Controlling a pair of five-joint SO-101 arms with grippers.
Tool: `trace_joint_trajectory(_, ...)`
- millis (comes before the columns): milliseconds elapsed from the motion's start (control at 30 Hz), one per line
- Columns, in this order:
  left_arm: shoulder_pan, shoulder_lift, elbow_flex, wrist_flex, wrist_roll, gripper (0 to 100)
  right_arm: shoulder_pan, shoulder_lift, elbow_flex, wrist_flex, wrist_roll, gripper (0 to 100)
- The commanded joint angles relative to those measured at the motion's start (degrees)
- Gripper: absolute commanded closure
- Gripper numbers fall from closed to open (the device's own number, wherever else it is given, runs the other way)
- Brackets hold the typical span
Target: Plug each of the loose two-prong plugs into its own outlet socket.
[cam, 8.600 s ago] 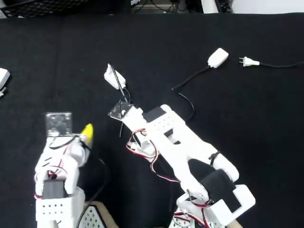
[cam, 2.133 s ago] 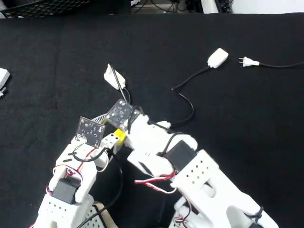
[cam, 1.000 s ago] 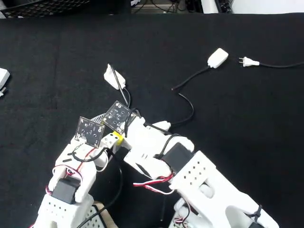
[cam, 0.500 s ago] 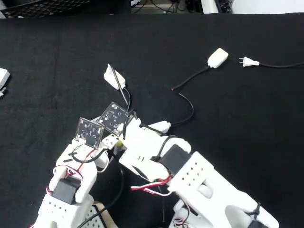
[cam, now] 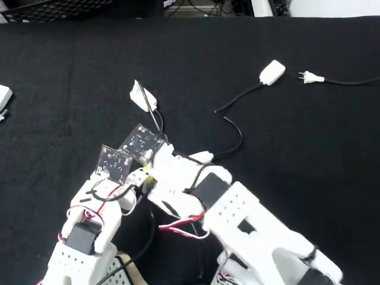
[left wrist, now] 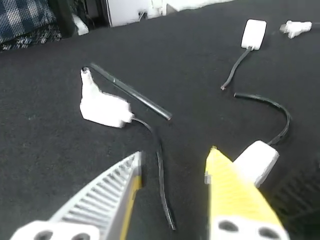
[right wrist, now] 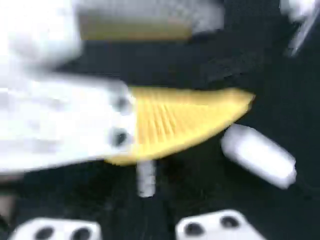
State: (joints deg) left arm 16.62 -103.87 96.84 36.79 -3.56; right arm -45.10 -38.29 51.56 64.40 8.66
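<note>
Our left arm (cam: 89,219) and right arm (cam: 237,214) lie angled together, wrists nearly touching, just short of the white plug (cam: 142,96), and our left gripper (left wrist: 172,175) hangs near it, jaws parted.

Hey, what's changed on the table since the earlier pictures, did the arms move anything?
The left arm swung in toward the middle, beside the right arm, which folded up and edged left in the high view. The left hand is open, holding nothing. The corded plug, far socket and two-prong plug stayed put.
</note>
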Motion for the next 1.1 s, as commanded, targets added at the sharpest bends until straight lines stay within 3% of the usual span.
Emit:
trace_joint_trajectory(0, 0.31, -0.35, 0.48, 0.26, 0.62, 78, 3.43, -0.22, -1.80, 2.02, 2.11, 98.6)
trace_joint_trajectory(333, -3.12, -0.35, 0.48, 0.09, 0.70, 78, 4.22, -0.22, -4.26, 6.24, 2.99, 98.6)
trace_joint_trajectory(800, -2.59, -0.35, 0.48, 0.09, 0.70, 78, 7.91, -0.31, -14.11, 10.55, 0.97, 98.6)
trace_joint_trajectory(1067, -2.51, -0.35, 0.48, 0.00, 0.70, 78, 3.08, -0.31, -15.25, 11.96, 0.88, 98.6)
